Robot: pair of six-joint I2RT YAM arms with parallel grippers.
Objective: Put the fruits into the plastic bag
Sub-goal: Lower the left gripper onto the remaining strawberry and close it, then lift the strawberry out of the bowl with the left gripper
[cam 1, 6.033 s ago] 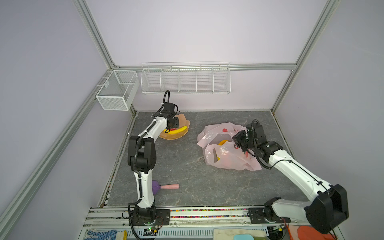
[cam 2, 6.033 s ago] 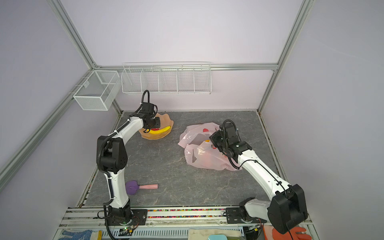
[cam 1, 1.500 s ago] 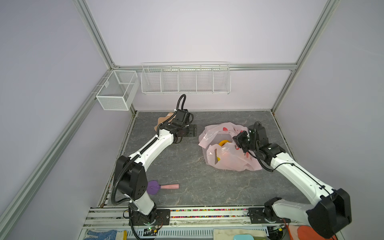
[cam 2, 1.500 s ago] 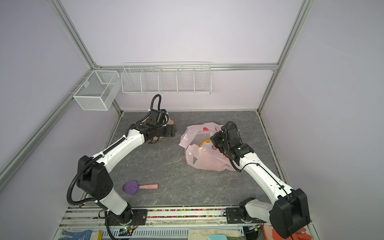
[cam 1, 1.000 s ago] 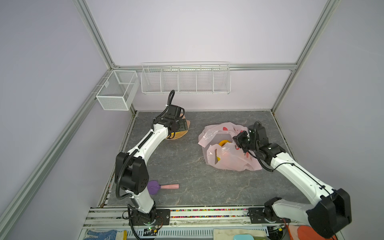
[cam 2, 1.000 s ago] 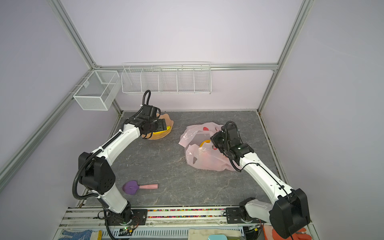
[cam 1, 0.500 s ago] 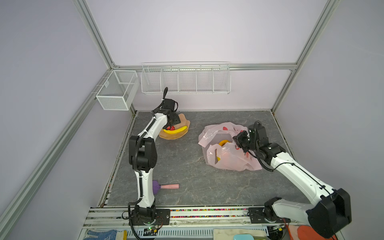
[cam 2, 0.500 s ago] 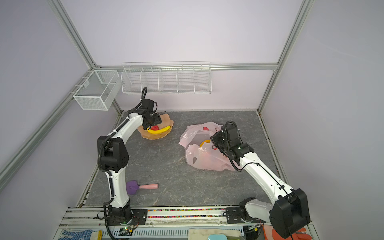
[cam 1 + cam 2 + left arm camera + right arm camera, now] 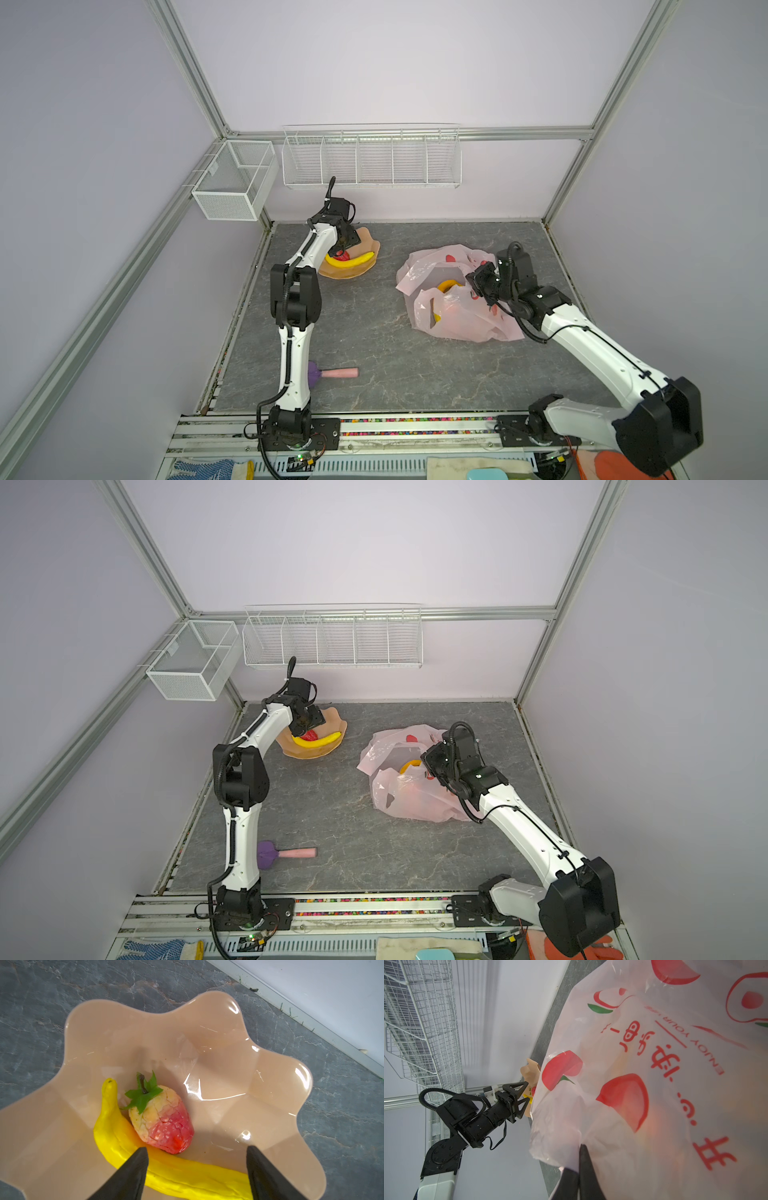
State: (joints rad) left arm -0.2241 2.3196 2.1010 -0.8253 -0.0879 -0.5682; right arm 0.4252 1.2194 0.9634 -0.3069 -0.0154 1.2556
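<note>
Fruits left to move, a red-and-cream toy strawberry (image 9: 161, 1120) and a long yellow toy banana (image 9: 166, 1169), lie touching in the peach scalloped plastic bowl (image 9: 228, 1043). The left hand (image 9: 196, 1148), back from its swing toward the translucent pink printed plastic bag (image 9: 457, 316), hangs over them with its fingers apart. The right hand (image 9: 574, 1159) stays clamped on the bag's rim, so another pick looks imminent.

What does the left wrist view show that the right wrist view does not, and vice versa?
Left wrist only: the whole strawberry lying against the banana inside the bowl. Right wrist only: the plastic bag with its red print, pinched by the shut right end effector, and the wire rack. Both: the bowl and the open left end effector at it.
</note>
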